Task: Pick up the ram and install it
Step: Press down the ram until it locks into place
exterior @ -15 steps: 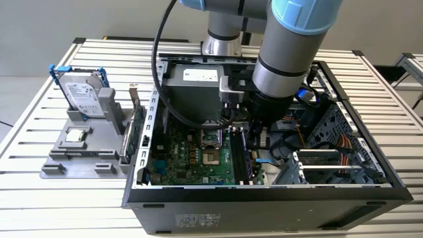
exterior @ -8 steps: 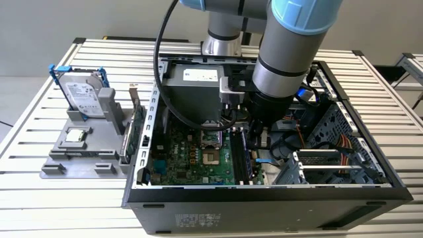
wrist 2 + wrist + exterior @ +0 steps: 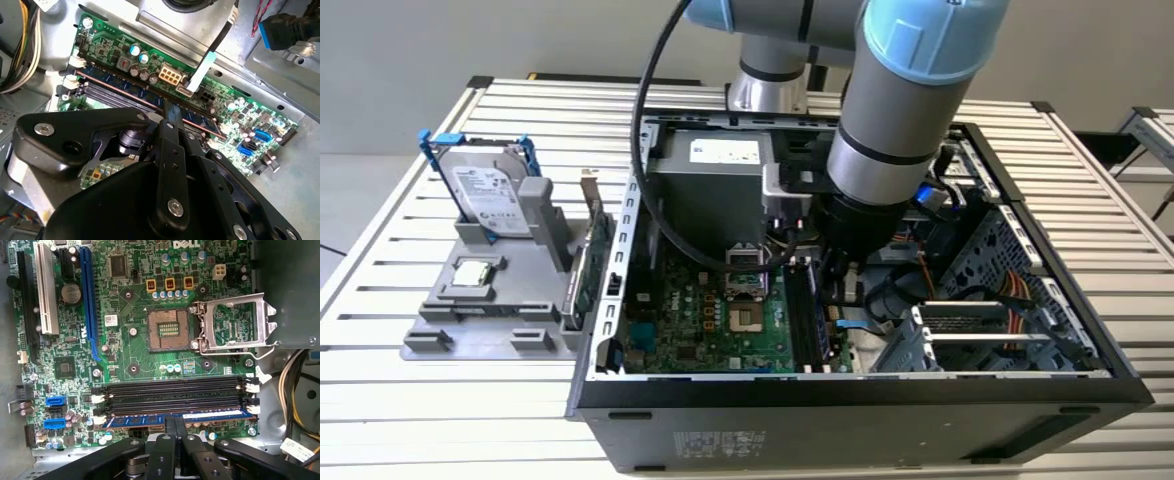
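The ram (image 3: 135, 420) is a slim blue stick with a white label, lying along the memory slot nearest my gripper on the green motherboard (image 3: 135, 347). In the second wrist view the ram (image 3: 115, 86) runs the length of that slot. My gripper (image 3: 175, 424) has its two black fingers (image 3: 172, 114) drawn together side by side, their tips resting on the middle of the stick's top edge. In the exterior view the arm reaches down into the open computer case (image 3: 854, 395), with the gripper (image 3: 827, 288) low over the board.
Black empty memory slots (image 3: 170, 390) lie beside the ram. The CPU socket (image 3: 170, 330) stands open with its metal frame (image 3: 235, 322) raised. A grey power supply (image 3: 720, 170) and cables crowd the arm. Outside the case, a hard drive (image 3: 491, 195) and a green card (image 3: 594, 265) stand in a grey holder (image 3: 480, 320).
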`<state>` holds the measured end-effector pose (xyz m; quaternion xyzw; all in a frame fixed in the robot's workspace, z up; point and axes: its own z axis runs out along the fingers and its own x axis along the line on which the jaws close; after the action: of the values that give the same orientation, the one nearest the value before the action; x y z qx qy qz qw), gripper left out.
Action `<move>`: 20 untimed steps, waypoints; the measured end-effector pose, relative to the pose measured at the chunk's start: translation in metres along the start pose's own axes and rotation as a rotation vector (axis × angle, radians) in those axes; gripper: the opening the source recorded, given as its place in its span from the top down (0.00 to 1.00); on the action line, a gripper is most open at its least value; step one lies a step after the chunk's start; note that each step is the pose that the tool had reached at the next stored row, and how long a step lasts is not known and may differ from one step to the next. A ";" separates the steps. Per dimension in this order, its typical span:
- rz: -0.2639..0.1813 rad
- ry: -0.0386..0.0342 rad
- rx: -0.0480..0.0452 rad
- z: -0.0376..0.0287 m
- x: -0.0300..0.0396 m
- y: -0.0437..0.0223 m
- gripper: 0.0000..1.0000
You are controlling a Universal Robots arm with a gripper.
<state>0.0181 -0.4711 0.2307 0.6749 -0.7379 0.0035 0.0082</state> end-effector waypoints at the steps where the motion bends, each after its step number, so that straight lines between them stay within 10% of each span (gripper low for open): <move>1: 0.000 0.0000 0.0000 0.0019 -0.0001 0.0000 1.00; 14: -0.001 0.0004 0.0001 0.0112 -0.0002 0.0000 1.00; 20: -0.001 -0.0004 0.0002 -0.0105 0.0001 0.0001 1.00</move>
<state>0.0181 -0.4711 0.2411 0.6752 -0.7376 0.0034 0.0080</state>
